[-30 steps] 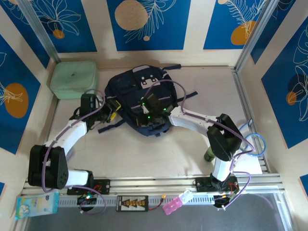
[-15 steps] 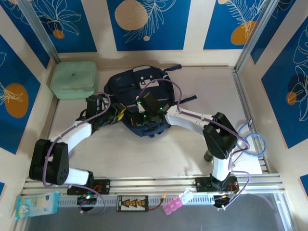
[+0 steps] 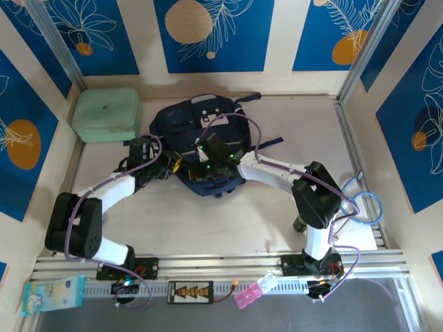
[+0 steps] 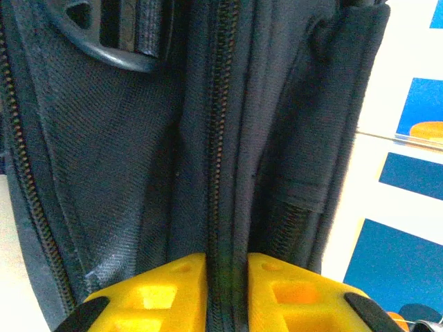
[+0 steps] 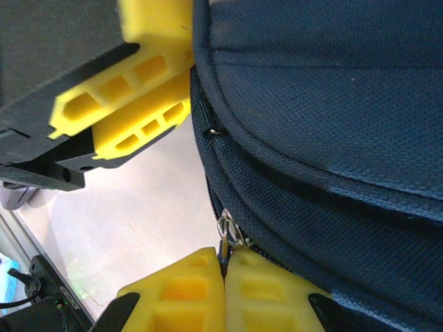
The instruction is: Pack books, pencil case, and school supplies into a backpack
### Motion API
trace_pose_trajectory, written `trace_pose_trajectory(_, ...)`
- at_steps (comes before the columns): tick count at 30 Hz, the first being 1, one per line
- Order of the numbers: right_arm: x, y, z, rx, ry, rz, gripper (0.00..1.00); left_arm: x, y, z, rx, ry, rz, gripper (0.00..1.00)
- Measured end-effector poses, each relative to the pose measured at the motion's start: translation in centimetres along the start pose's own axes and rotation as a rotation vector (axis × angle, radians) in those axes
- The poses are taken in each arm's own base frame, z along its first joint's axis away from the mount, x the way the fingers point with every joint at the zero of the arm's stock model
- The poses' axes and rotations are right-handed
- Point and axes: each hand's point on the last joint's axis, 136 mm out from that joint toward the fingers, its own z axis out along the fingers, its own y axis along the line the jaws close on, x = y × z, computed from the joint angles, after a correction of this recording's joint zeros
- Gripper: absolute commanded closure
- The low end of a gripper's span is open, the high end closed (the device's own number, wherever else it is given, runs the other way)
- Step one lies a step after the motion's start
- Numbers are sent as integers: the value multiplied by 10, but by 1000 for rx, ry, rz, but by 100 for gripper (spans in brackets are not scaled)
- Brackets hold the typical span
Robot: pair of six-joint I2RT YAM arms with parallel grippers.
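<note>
From my remote station, the large navy-blue fabric backpack [image 3: 183,128] lies flat on the pale tabletop [image 3: 208,221], just toward 12 o'clock of centre in the overhead view, with both arms reaching in to its near edge.

The left gripper [image 4: 227,278] meets the bag at about its 8 o'clock side. In the left wrist view its yellow fingers [image 4: 169,287] stand nearly together, nipping a ridge of the backpack's dark fabric with a line of zipper teeth running up between them.

The right gripper [image 5: 225,275] sits at the bag's 6 o'clock edge, just beside the left one. Its yellow fingers are pressed together on the small metal zipper pull [image 5: 225,232], whose ring stands just above the fingertips against the navy seam.

A mint-green rounded boxy case [image 3: 107,114] rests at 10 o'clock of the backpack, in the table's far left corner and apart from the bag. The small pale-blue soft pouch [image 3: 52,294] lies off the tabletop at 7 o'clock of the overhead view, beside the left arm's base and well apart from the backpack.
</note>
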Motion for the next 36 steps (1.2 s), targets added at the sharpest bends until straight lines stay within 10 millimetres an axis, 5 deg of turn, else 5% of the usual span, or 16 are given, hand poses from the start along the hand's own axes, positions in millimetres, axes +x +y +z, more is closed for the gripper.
trace_pose_trajectory(4,0,-2,0,15,-3,0,100,1,2,3,-2,5,-4,100)
trace_pose_trajectory(10,6,-17,-3,103,-18,-2,100,1,5,6,-11,9,2,100)
trace_pose_trajectory(21,22,-85,-47,356,-43,40,100,2,3,5,-19,14,30,100)
trace_pose_trajectory(32,17,-89,-35,438,8,27,80,2,3,5,-23,16,42,100)
trace_pose_trajectory(36,19,-93,-31,456,25,27,81,2,3,5,-23,16,42,100)
